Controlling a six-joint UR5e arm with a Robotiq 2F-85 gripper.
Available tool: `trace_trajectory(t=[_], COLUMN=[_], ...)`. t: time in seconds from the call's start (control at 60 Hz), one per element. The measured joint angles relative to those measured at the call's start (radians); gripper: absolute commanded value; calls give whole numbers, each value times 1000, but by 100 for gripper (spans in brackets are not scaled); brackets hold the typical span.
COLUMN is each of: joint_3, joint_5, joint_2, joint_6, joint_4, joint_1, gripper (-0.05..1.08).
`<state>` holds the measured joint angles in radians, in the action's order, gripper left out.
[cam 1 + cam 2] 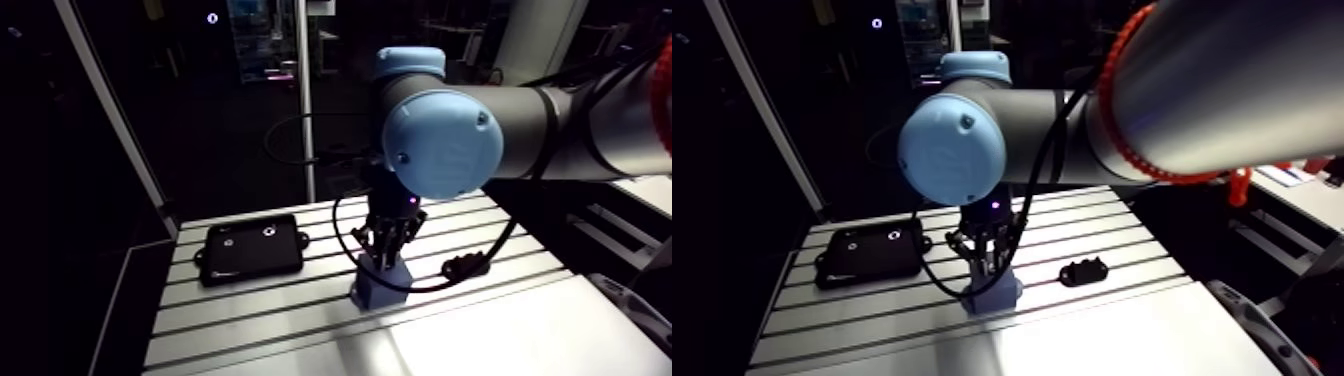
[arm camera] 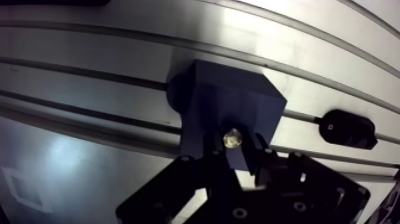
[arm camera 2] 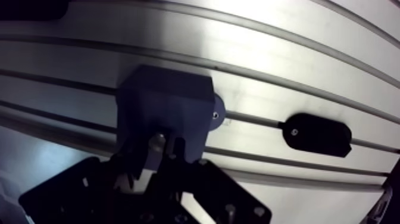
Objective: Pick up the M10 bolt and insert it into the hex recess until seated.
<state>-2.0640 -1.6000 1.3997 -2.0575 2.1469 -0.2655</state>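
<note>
From my seat the pick-up looks done: the black two-finger gripper [image 2: 233, 156] is closed to a narrow gap on the small shiny metal bolt [image 2: 232, 138], whose bright round end shows between the fingertips [image 2: 212, 156]. In the wrist view the bolt sits right over the top face of the dark blue blocky fixture [image 2: 238, 101], near the edge closest to the gripper, so I judge we are at the insertion itself. I cannot see the hex recess (bolt and fingers cover it), nor how deep the bolt stands, so I would not call it seated. In the arm view the gripper hangs upright on the block at lower centre of the frame, on the slotted aluminium table [image 1: 250, 320]. A flat black box [image 1: 250, 250] lies at centre left and a black oblong part [image 1: 1084, 270] to the block's right, both well apart from the work. What is left, as I read it: press down until seated, then let go.
</note>
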Motion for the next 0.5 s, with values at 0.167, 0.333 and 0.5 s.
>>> trace_trajectory(t=[0.167, 0.333, 0.5], joint_3=[0, 0, 1], joint_5=[0, 0, 0], joint_2=[0, 0, 0], joint_6=[0, 0, -1], joint_4=[0, 0, 0], joint_1=[0, 0, 0], gripper=[70, 70, 71])
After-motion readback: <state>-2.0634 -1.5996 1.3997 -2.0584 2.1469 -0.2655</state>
